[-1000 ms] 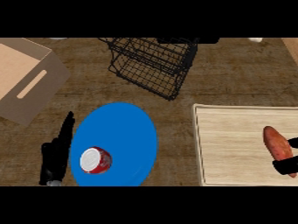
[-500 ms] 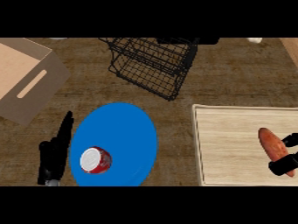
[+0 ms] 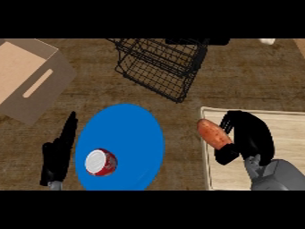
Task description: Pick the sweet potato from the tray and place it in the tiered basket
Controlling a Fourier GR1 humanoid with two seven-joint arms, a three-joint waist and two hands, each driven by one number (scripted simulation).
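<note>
Moving left is the big change: right hand (image 3: 250,136) and sweet potato (image 3: 213,133) were out near the tray's right edge a second ago, and now they're sitting over its left edge. More of the grey forearm is showing too, coming up from the lower right.

Fingers on that hand are curling around the potato, thumb underneath, so it's pinching it from the right side. The potato is poking out to the upper left of the hand, tilted, with its tip hanging past the tray (image 3: 293,123) rim toward the plate. Can't tell if it's touching the tray or lifted off it.

Left hand (image 3: 57,150) isn't doing anything different, same spot as before just left of the blue plate (image 3: 131,129), fingers straight and pressed together, pointing up.

Everything else is staying put: the red can (image 3: 101,162) with the white top is sitting on the lower left part of the plate, the wire basket (image 3: 161,67) is up top in the middle, well apart from the potato, and the cardboard box (image 3: 23,78) is sitting in the upper left corner.
</note>
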